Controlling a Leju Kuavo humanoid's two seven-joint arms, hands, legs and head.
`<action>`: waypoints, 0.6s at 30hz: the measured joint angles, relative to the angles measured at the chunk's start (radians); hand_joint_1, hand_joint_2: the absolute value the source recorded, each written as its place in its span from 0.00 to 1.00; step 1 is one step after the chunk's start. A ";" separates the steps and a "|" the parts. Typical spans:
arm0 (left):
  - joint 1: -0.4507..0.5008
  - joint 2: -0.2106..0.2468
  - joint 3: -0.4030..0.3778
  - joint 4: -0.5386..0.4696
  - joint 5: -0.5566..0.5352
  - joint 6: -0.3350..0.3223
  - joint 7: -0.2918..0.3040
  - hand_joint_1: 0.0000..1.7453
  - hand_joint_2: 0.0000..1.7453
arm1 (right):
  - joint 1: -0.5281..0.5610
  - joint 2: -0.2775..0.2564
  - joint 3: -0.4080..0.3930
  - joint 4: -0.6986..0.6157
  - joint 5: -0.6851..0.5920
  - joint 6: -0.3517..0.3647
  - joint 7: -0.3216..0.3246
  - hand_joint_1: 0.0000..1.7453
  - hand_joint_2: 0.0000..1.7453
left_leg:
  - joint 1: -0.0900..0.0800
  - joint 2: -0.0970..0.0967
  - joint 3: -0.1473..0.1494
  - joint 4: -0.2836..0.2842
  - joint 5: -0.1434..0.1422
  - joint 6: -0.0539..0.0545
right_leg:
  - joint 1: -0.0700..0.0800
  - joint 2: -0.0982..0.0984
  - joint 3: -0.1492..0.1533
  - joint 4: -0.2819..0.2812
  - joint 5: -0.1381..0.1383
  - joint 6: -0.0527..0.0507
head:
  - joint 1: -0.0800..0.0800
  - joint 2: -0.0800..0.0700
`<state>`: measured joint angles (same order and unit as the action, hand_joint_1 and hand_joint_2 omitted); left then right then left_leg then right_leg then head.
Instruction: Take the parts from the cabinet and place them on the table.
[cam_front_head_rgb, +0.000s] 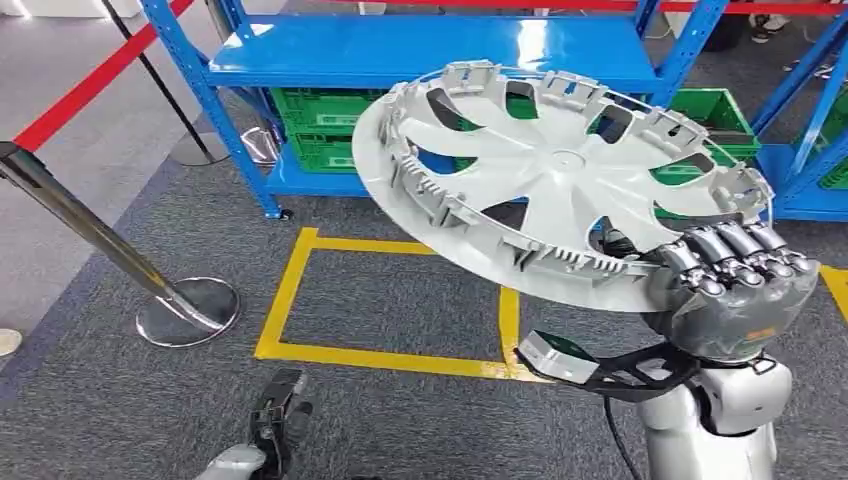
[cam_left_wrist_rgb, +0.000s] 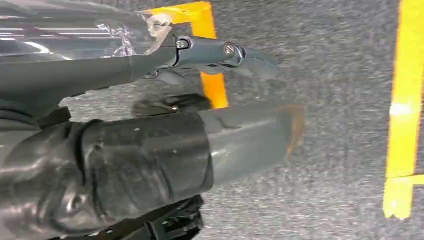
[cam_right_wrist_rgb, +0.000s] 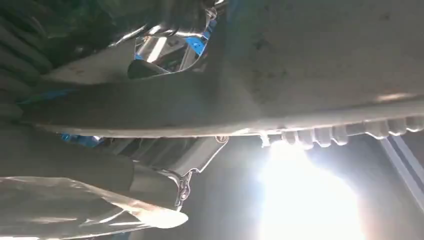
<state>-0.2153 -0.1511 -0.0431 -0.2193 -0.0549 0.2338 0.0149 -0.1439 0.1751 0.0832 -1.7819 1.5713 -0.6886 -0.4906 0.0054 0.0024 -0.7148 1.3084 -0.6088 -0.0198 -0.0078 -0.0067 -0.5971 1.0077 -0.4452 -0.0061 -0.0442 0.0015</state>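
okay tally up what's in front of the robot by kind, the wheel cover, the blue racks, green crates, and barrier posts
Wheel cover: 1, held by the right hand
Blue racks: 2
Green crates: 4
Barrier posts: 2
Total: 9

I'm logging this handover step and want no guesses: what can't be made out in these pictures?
- The table: none is seen in the head view.
- Right hand thumb: hidden under the wheel cover.
- Left hand: cut by the bottom edge in the head view, blurred in its wrist view.
- Right wrist view: glare washes out what is behind the wheel cover's rim.
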 joint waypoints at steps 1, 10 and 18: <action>0.000 0.000 0.000 0.000 0.000 -0.002 0.000 0.00 0.00 | 0.000 0.000 0.000 0.000 0.000 0.000 0.000 1.00 1.00 | 0.004 0.000 0.012 0.012 0.018 -0.004 | -0.002 0.000 -0.018 0.007 0.008 0.004 | 0.000 0.000; -0.003 0.000 -0.005 0.000 0.000 -0.004 0.001 0.00 0.00 | 0.001 0.000 -0.001 -0.001 0.000 0.000 -0.001 1.00 1.00 | 0.001 -0.005 0.194 -0.308 0.099 0.036 | -0.014 0.001 -0.090 0.007 0.090 0.056 | 0.000 0.000; 0.002 -0.002 -0.006 0.000 0.002 -0.012 0.003 0.00 0.00 | 0.003 0.000 -0.001 0.003 0.000 0.000 0.002 1.00 1.00 | -0.009 0.000 0.090 -0.306 0.187 0.058 | -0.011 0.004 -0.110 0.280 -0.047 0.054 | 0.005 0.000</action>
<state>-0.2135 -0.1526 -0.0492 -0.2193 -0.0534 0.2216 0.0175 -0.1410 0.1747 0.0820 -1.7788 1.5709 -0.6886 -0.4887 -0.0041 0.0029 -0.6250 1.0027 -0.4214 0.0382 -0.0188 -0.0029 -0.7076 1.2878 -0.4918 0.0476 -0.0389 0.0015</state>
